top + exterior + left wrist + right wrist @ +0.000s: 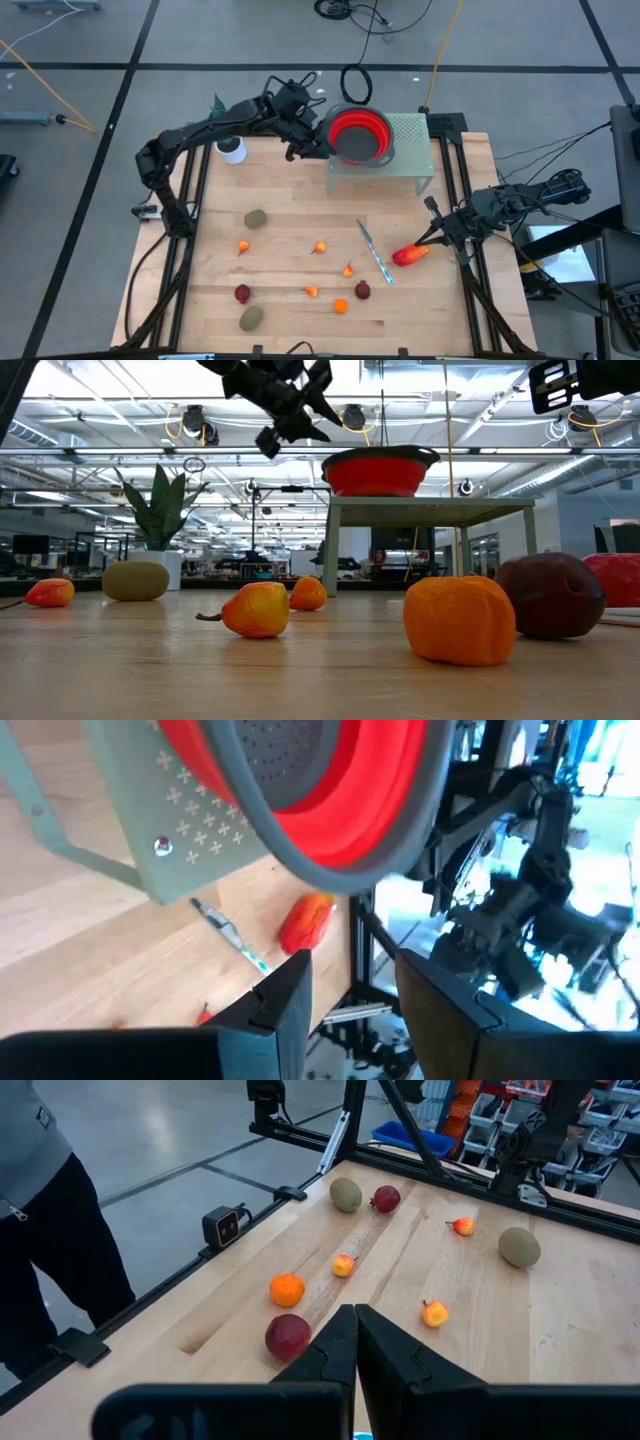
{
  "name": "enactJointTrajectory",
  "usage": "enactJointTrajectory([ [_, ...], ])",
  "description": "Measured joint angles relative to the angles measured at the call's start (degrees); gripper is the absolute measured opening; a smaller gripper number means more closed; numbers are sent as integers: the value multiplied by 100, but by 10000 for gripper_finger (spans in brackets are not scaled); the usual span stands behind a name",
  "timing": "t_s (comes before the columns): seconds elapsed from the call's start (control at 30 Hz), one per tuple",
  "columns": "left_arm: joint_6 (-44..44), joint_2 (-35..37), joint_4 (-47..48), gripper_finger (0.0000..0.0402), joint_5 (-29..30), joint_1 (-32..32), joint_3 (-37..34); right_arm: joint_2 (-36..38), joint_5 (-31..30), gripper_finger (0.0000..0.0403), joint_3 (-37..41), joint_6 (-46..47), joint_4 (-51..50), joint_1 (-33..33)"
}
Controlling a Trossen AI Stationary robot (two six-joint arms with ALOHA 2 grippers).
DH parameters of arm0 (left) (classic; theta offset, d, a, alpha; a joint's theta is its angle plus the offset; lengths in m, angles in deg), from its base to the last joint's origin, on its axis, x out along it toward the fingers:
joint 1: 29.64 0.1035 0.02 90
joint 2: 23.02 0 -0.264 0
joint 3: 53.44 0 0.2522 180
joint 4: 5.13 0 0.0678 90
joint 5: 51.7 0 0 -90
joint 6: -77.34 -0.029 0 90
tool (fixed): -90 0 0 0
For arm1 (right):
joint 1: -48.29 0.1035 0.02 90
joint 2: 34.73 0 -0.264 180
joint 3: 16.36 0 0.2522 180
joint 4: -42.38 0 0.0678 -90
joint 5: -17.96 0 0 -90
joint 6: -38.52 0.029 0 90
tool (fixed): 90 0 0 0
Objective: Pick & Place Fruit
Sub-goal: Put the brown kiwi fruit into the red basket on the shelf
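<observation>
Beside the red bowl I hold the left gripper raised, fingers parted and empty; right gripper clenched, parked near the elongated fruit.

The worktop was pale planked wood, matt. The red bowl looked like smooth plastic, grey-rimmed, on a perforated green metal stand. The knife gleamed. Fruit looked waxy.
</observation>
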Motion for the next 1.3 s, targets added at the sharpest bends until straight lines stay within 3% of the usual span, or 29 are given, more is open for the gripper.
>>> enactJointTrajectory([
  [0.27, -1181, 569, 1238, 145, 630, -358, 0, -2, 0, 1, 0, -15, 20, 2],
  [0.43, -1918, 835, 2341, 145, 1413, -770, 0, -2, 0, 1, 0, -28, 16, 0],
  [0.7, -2314, 982, 3467, 145, 2768, -1602, 0, -2, 0, 1, 0, -52, -8, 2],
  [1.3, -2459, 931, 3910, 145, 4396, -2907, 0, 0, -2, 0, 0, -210, -551, 1],
])
